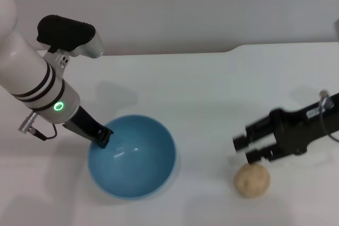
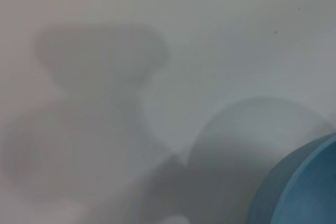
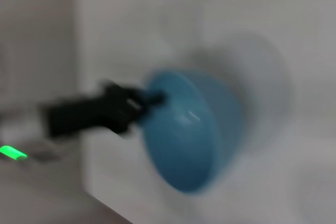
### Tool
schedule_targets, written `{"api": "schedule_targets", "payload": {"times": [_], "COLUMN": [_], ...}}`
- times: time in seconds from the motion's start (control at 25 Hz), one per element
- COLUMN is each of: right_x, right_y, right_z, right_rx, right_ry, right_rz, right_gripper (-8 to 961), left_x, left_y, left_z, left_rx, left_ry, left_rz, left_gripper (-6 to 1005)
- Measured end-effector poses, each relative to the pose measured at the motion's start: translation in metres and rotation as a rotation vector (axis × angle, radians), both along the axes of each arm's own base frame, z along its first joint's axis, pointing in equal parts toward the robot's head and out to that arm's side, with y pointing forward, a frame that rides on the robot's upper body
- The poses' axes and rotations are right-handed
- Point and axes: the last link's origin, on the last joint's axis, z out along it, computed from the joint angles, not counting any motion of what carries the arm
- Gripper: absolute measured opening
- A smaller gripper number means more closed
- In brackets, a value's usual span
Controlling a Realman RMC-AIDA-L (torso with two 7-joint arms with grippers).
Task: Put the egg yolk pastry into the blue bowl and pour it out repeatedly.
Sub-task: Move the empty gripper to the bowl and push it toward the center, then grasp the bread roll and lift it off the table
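A: Where's the egg yolk pastry (image 1: 252, 180)?

B: On the table (image 1: 212, 88), right of the empty blue bowl (image 1: 132, 157), just below the right gripper (image 1: 247, 149), whose fingers are spread.

A: And the left gripper (image 1: 102, 137)?

B: Clamped on the bowl's rim (near its left edge). A careless descent could knock the pastry rolling.

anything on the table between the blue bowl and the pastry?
Nothing. Head view shows bare white table between blue bowl and egg yolk pastry; right gripper hovers above the pastry.
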Motion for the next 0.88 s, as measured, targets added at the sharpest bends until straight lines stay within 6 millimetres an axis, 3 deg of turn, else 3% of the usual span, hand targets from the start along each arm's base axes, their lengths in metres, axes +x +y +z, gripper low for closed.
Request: {"api": "schedule_targets", "payload": {"times": [0.28,0.44,0.72,0.88], "right_x": [-0.011,-0.014,-0.015,-0.014], "right_y": [0.006,0.008,0.009,0.011], "right_z": [-0.018,-0.018,-0.018,-0.028], "right_rx": [-0.174,-0.222,-0.240,-0.208], "right_ry": [-0.389,-0.586,-0.698,-0.745], "right_rz": [0.147,0.190,0.222,0.272], "right_gripper": [466,467,466,466], "left_x": [0.001,0.002,0.001,0.000], "left_y": [0.001,0.003,0.004,0.004], "left_z": [-0.001,-0.001,-0.002,-0.002], "left_rx": [0.004,0.013,0.019,0.030], "left_ry": [-0.005,-0.011,-0.012,-0.030], "left_rz": [-0.008,-0.012,-0.027,-0.023], "left_gripper": [-2,-2,-2,-2]}}
